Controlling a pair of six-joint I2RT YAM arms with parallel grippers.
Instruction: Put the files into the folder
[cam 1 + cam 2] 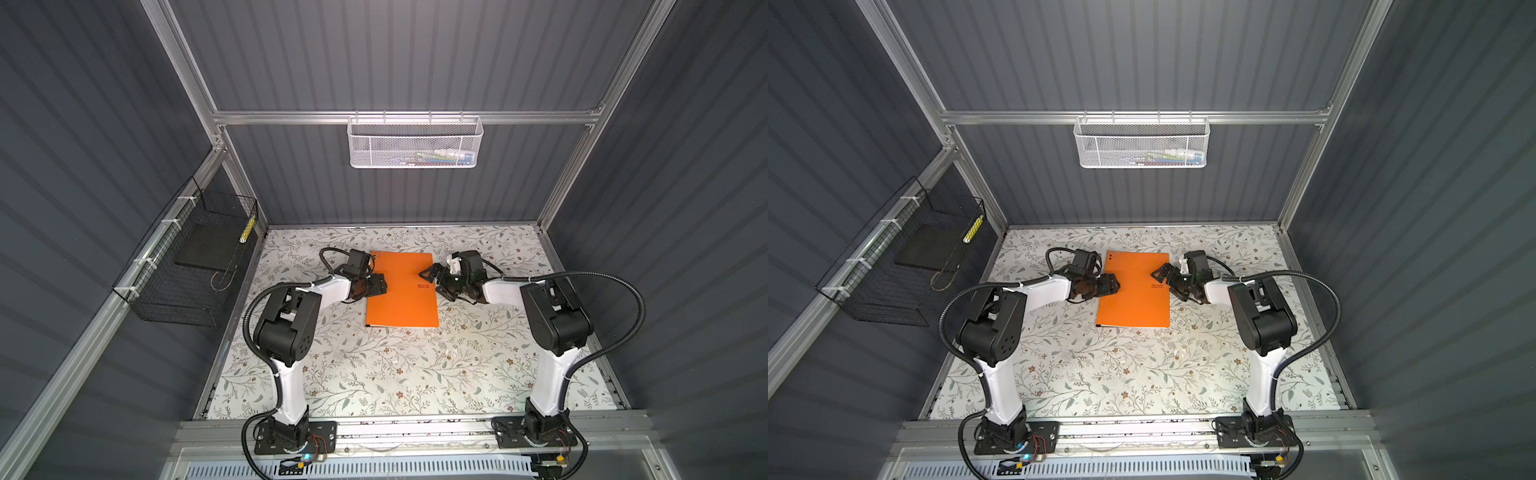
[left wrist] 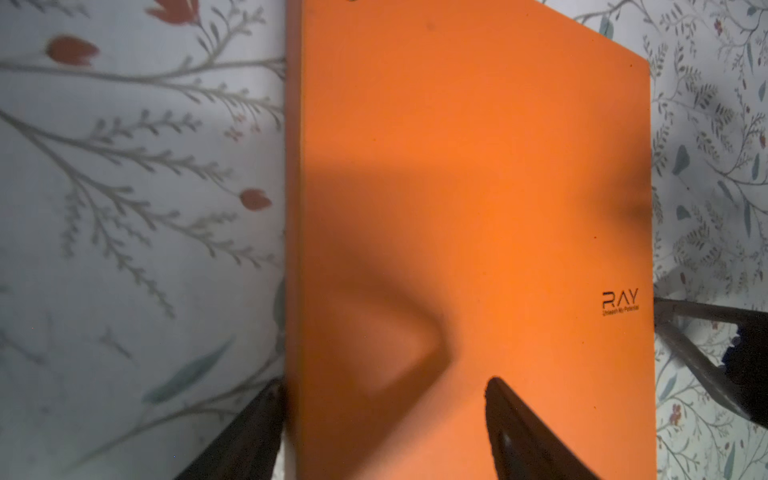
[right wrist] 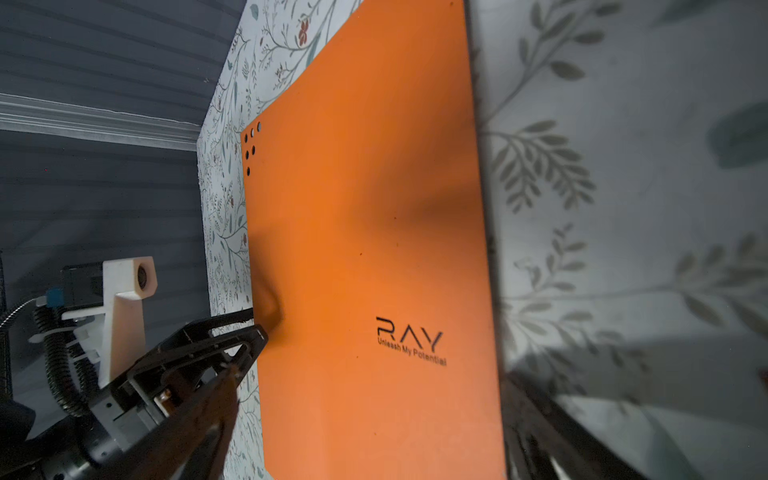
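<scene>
With jaws apart, left gripper [image 1: 382, 286] at 9 o'clock and right gripper [image 1: 432, 282] at 3 o'clock flank the closed folder [image 1: 405, 303], seemingly having just let go of it.

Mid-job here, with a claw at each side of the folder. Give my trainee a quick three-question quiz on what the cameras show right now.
1. True or false: the flat bright orange folder lies open, black inside showing, on the floral-print tabletop.
2. In both top views, the left claw sits at which edge of the folder? A) its left long edge B) its near short edge C) its far short edge
3. Fill in: the right claw has its jaws standing ___.

Key: 1 false, it lies closed, cover up. 2 A. 3 open.
</scene>
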